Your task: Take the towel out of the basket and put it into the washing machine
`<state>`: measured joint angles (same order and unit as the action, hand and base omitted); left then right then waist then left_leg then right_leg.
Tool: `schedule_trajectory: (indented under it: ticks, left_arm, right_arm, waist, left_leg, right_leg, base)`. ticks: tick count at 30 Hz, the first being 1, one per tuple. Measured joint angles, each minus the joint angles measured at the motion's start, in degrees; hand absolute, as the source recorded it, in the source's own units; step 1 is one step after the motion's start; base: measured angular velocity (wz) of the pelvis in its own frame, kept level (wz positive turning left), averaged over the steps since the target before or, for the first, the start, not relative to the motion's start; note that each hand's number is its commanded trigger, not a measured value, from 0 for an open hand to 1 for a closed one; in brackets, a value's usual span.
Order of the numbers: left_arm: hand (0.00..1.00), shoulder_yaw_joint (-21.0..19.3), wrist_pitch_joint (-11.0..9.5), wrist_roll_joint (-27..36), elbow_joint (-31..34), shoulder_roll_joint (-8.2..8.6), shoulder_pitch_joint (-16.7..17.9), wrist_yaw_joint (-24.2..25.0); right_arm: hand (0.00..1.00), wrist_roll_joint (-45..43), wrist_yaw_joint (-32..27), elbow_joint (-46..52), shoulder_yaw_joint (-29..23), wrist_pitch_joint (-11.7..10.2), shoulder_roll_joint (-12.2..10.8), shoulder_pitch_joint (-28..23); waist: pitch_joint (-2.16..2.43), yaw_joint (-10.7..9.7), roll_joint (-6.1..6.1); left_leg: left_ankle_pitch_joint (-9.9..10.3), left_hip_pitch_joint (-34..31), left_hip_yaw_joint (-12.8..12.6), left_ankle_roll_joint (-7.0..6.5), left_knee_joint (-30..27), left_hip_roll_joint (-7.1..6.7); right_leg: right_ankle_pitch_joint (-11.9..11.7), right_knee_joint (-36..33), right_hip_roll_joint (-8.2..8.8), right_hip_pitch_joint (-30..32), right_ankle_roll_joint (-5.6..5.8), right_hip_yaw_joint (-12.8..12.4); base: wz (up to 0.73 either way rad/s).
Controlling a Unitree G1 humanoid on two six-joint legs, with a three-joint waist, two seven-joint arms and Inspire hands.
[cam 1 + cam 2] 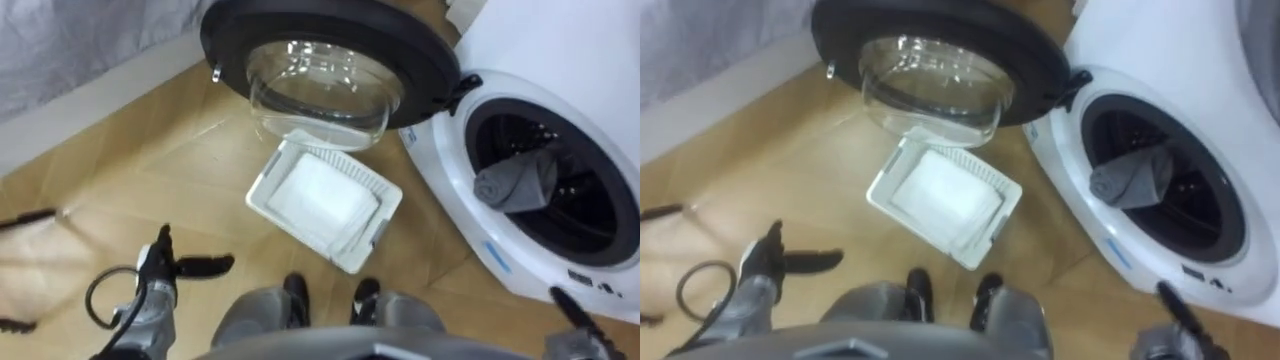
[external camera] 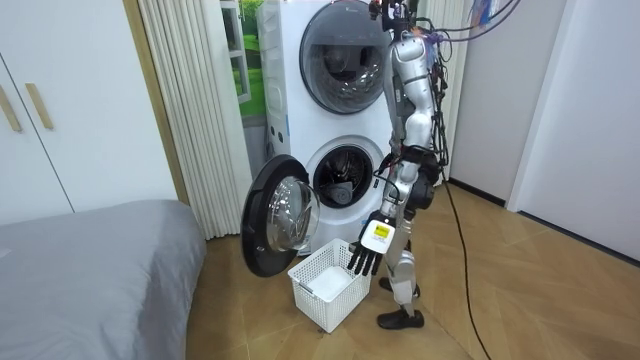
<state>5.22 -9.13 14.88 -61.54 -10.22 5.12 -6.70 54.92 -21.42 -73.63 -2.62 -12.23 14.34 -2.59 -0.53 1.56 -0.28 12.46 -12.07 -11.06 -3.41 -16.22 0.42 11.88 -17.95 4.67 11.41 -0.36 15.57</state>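
– Wood floor (image 1: 200, 160) spreads out below you. The washing machine (image 1: 560, 60) stands on your right, and its door (image 1: 320, 80) is swung wide open ahead of you. Where do you take the towel to be?

– It isn't in either hand. The grey towel (image 1: 515, 180) lies bunched in the drum (image 1: 590, 215), at the front, hanging out over the lip.

– So which hand has the short road to it?

– Your right hand (image 1: 572, 303). It shows at the lower right, just in front of the machine's face, and the towel lies forward of it and slightly to its left, in the opening. I can't tell whether its fingers are wide or curled, since too little of it is visible.

– And the left?

– Your left hand (image 1: 155, 268) hangs low on the other side, fingers straight, thumb out, holding nothing. The white basket (image 1: 262, 185) sits on the floor between it and the machine, so it is well apart from the towel.

– Any long axis to line up on?

– Hardly, because it is a crumpled lump. My reading is that a push from the right hand straight into the opening would seat it deeper. The door is nearer your left side, so closing it suits the left hand. The flat pale layer (image 1: 320, 195) in the basket could be cloth or the basket's own bottom, and I can't say which.
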Motion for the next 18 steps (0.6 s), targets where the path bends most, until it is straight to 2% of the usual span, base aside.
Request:
schedule_trajectory:
  ticks: [5,9,14,18]
  left_arm:
    - [0.0,-0.89,0.72,-0.78,-2.06,0.02,2.2,2.49]
    - [0.0,-3.94,2.6,-2.51,-3.09,0.16,4.58,3.32]
    - [0.0,-6.63,3.63,-5.65,-3.04,0.28,6.26,3.73]
    - [0.0,-7.4,4.67,-6.8,-2.73,0.76,6.67,4.71]
  right_arm:
    - [0.0,-13.28,8.06,0.33,2.61,3.55,-1.38,-0.51]
    - [0.0,-23.63,14.16,0.05,4.37,5.27,-2.89,-0.76]
    - [0.0,-32.42,18.77,0.02,5.93,8.04,-4.47,-1.9]
    - [0.0,-37.7,21.03,0.0,5.88,8.62,-5.19,-2.25]
  waist:
    - [0.33,-0.39,0.12]
    - [0.23,-0.36,-0.52]
    - [0.22,-0.08,-1.33]
    - [-0.03,-0.19,-1.46]
  left_leg:
    - [-0.21,5.1,0.29,0.79,2.14,0.22]
    - [-0.37,10.04,0.46,1.06,4.46,0.0]
    - [-0.36,13.12,0.58,1.12,5.01,-0.18]
    - [-0.18,13.81,1.0,1.39,5.02,-0.1]
  right_leg:
    - [-0.23,3.81,-1.09,-5.64,-0.29,0.2]
    - [-0.21,6.77,-1.58,-10.43,-0.23,0.13]
    - [-0.28,8.42,-1.78,-14.02,0.17,0.2]
    - [-0.29,8.45,-1.88,-15.17,0.18,0.11]
  base:
    - [0.03]
    - [-0.03]
    - [-0.02]
    - [0.0]
